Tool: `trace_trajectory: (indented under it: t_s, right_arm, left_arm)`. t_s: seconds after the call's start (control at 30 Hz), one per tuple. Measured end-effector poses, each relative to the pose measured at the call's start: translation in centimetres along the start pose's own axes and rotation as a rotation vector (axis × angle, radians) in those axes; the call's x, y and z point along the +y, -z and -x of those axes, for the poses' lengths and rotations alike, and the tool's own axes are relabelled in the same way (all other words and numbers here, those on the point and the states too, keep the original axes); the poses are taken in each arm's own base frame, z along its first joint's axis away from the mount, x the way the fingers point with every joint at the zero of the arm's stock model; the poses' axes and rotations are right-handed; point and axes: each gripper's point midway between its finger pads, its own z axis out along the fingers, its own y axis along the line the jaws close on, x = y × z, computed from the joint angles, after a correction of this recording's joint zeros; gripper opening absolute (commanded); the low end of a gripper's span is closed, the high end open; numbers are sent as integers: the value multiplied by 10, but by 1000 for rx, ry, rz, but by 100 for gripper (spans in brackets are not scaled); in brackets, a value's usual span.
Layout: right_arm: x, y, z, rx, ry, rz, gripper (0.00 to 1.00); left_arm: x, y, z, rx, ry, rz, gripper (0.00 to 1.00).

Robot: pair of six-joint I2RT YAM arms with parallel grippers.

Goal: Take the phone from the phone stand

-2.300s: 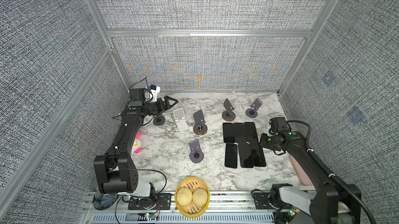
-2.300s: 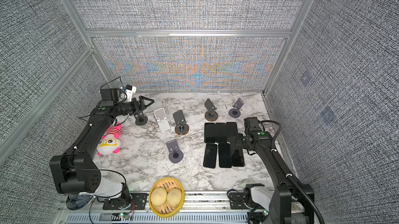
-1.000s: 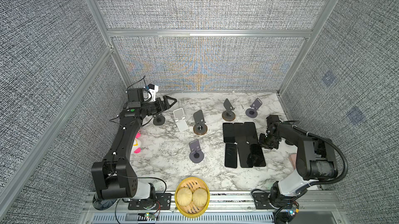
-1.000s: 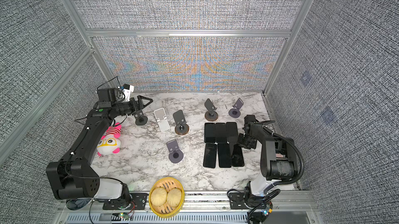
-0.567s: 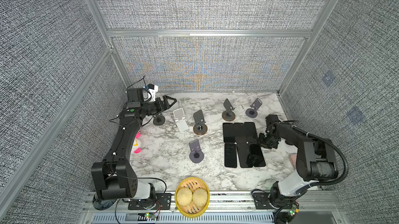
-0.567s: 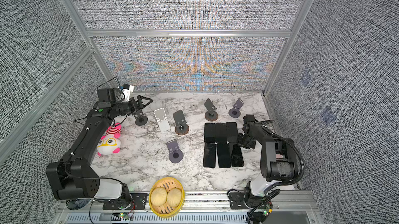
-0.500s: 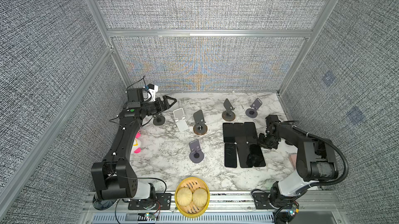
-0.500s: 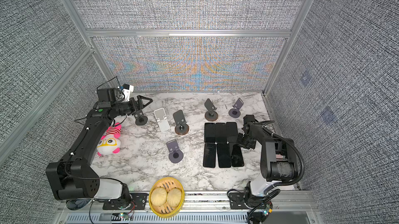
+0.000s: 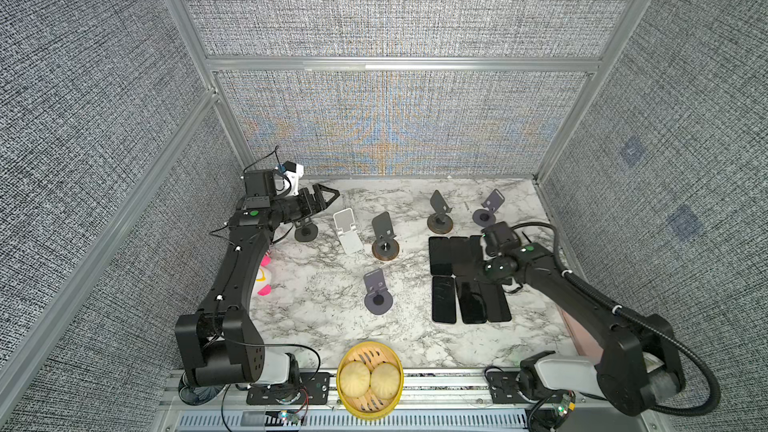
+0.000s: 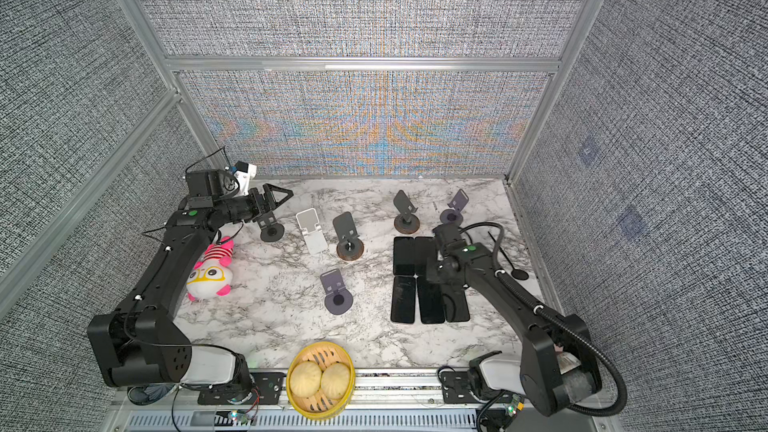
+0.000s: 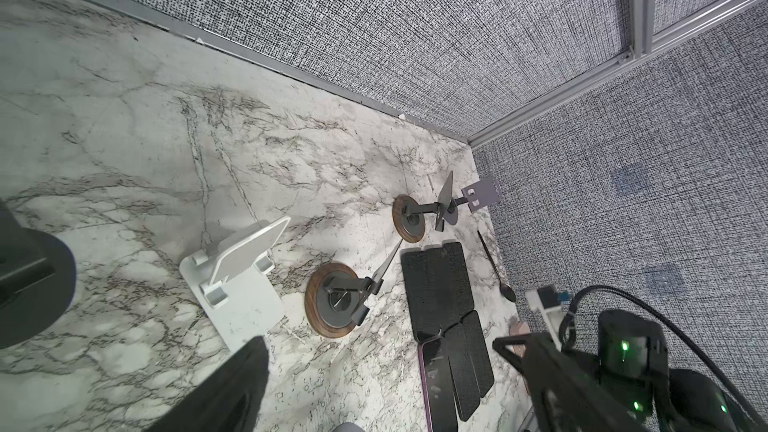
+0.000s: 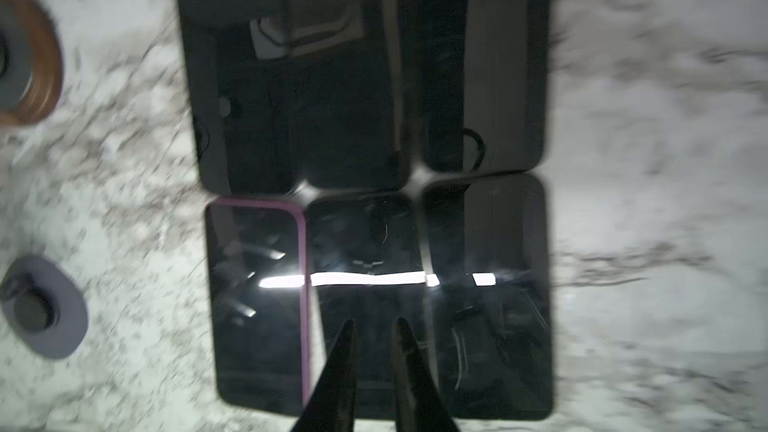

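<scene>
Several dark phones lie flat on the marble in two rows, among them a purple-cased phone (image 12: 255, 301) and a middle front phone (image 9: 469, 301) (image 12: 365, 251). Every phone stand in view is empty: a white stand (image 9: 347, 230), a wood-based stand (image 9: 384, 240) and a grey stand (image 9: 376, 294). My right gripper (image 12: 374, 321) (image 9: 494, 280) hovers over the front row. Its fingers are almost together, with only a thin gap and nothing between them. At the back left, my left gripper (image 9: 324, 205) (image 11: 382, 367) stands wide open and empty above a dark stand (image 9: 306, 232).
Two more empty stands (image 9: 440, 211) (image 9: 488, 209) stand at the back right. A plush toy (image 10: 210, 272) lies by the left arm. A bamboo steamer (image 9: 347, 361) with two buns sits at the front edge. A black spoon (image 10: 505, 255) lies by the right wall.
My right gripper has shifted a little left, from the phones' right edge to over the front row. The front right phone now lies straighter. The left arm has moved only slightly.
</scene>
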Motion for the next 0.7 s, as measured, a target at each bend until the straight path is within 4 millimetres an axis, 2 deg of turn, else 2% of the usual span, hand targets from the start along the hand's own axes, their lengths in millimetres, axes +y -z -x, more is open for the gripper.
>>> trace_trajectory:
  t_s: [0.13, 0.27, 0.4, 0.53, 0.7]
  right_arm:
    - [54, -20, -36, 107, 92, 46, 16]
    - [94, -36, -59, 169, 163, 68, 16]
    - [107, -50, -77, 217, 178, 65, 16]
    - [107, -62, -94, 264, 172, 54, 16]
    - [109, -64, -95, 274, 157, 52, 16]
  left_arm:
    - [1, 0, 1, -3, -4, 5, 97]
    - [1, 1, 1, -4, -5, 5, 97]
    - [0, 1, 1, -5, -6, 5, 97]
    - [0, 1, 1, -5, -9, 5, 97]
    - [0, 1, 1, -5, -9, 5, 97]
